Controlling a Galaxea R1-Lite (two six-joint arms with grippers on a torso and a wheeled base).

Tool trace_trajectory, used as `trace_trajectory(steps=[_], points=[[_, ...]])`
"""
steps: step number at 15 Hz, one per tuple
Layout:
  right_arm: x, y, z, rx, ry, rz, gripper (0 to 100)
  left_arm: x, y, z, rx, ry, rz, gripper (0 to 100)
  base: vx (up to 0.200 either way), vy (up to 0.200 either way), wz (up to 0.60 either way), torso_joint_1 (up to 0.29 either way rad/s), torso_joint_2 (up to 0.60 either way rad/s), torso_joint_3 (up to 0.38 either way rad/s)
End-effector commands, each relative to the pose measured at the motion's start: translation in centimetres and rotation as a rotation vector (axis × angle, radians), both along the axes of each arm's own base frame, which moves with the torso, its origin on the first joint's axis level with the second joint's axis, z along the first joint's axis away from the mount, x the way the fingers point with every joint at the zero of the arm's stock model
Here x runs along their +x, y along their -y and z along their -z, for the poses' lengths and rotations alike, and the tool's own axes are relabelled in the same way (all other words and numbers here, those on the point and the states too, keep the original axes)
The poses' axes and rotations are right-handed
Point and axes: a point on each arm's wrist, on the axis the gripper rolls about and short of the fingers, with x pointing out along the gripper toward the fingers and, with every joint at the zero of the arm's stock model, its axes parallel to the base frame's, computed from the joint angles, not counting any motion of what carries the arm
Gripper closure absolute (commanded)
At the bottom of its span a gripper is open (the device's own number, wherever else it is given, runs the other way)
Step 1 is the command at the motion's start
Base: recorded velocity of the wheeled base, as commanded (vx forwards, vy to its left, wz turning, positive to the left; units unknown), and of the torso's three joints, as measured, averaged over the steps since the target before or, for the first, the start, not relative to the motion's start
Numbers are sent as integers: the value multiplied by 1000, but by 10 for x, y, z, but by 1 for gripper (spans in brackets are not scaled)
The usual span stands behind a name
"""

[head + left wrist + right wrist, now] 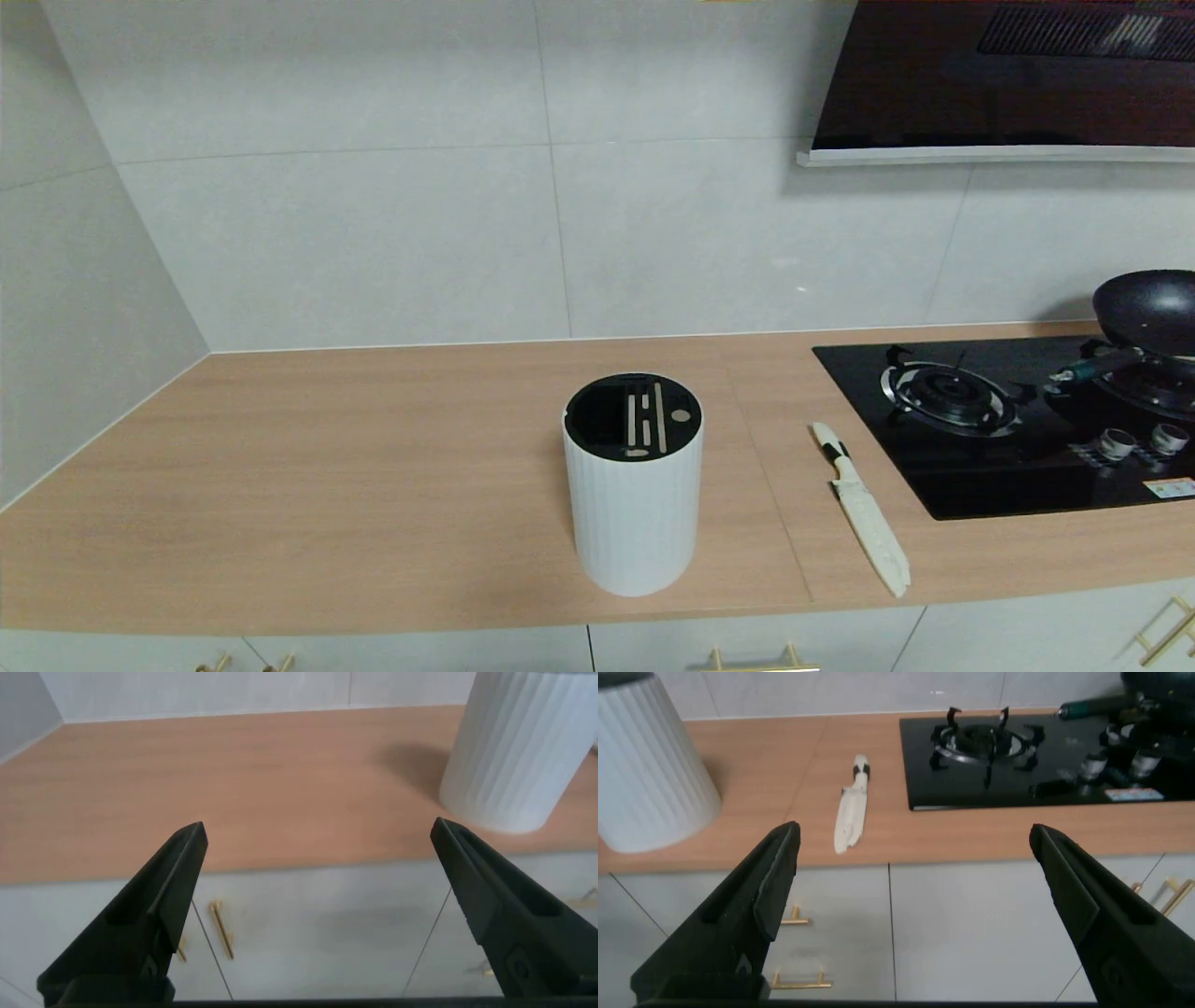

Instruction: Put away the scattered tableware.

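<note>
A white ribbed cylindrical holder (634,495) with a black slotted top stands near the front of the wooden counter (327,467). A cream knife (861,506) with a black band on its handle lies flat on the counter between the holder and the stove. My left gripper (318,849) is open, held in front of the counter edge, with the holder (514,747) off to one side. My right gripper (915,849) is open too, in front of the cabinet below the counter edge, facing the knife (852,814) and the holder (649,765). Nothing is between either pair of fingers.
A black gas stove (1008,420) is set into the counter at the right, with a black pan (1146,313) on its far burner. A range hood (999,84) hangs above. Cabinet doors with gold handles (799,975) run below the counter.
</note>
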Motion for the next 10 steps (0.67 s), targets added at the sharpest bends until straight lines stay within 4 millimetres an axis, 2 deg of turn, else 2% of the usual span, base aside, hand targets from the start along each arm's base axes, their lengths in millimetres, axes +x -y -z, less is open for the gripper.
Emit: trace_trajectory(steps=[1,5,10], points=[[0,0,0,0,-1,0,0,0,0,0,0,-1,0,0,0,0,0,232,-461,-242],[0,0,0,1,-1,1,0,0,0,0,0,-1,0,0,0,0,0,172,-362,-187],[0,0,0,1,-1,1,0,0,0,0,0,-1,0,0,0,0,0,7,-13,-8]])
